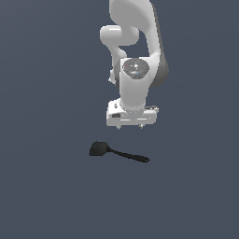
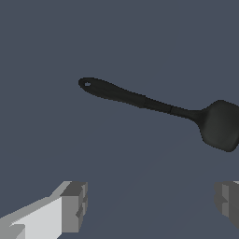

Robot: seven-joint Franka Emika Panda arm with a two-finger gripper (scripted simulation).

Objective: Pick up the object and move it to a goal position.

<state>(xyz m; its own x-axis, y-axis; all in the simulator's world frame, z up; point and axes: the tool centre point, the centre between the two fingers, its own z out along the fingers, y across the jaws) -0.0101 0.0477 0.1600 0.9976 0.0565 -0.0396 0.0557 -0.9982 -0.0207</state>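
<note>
The black spatula lies flat on the tabletop. The claw hangs above it, open wide and holding nothing.

Your backdrop: one plain surface

You see a flat, uniform dark blue-grey surface filling both views, unmarked and without visible edges; only a faint soft shadow crosses it in the wrist view.

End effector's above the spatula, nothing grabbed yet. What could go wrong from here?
The spatula lies flat with a thin handle, so the fingers may scrape the surface or close over it. In the wrist view it sits off-centre from the open end effector, so a straight descent may miss it or catch the head only.
</note>
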